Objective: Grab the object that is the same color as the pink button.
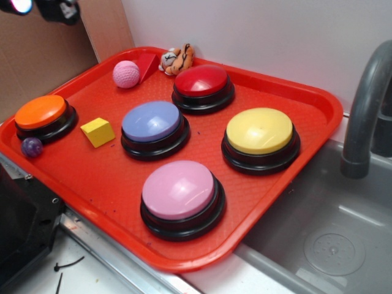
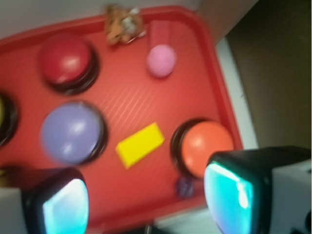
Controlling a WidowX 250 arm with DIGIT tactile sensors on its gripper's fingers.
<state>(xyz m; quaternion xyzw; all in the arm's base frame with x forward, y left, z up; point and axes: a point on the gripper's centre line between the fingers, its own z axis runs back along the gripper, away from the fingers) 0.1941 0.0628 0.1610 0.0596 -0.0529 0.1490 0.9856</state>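
Note:
The object, a small pink knitted ball (image 1: 126, 74) (image 2: 161, 60), lies at the tray's back left corner beside a red wedge (image 1: 146, 63). At the front middle of the red tray (image 1: 104, 184) stands the pink button (image 1: 179, 190), glossy with a black base; the wrist view does not include it. My gripper (image 1: 43, 7) hangs high above the tray's left side, mostly cut off at the top left corner. Seen from the wrist, the gripper (image 2: 146, 200) is open, its fingers wide apart with nothing between them, well short of the ball.
Also on the tray are a lavender button (image 1: 150, 121), red button (image 1: 202, 81), yellow button (image 1: 260, 130), orange button (image 1: 40, 111), yellow block (image 1: 98, 131), purple marble (image 1: 32, 146) and a tiger toy (image 1: 177, 59). A grey sink (image 1: 331, 239) with faucet (image 1: 367, 104) lies right.

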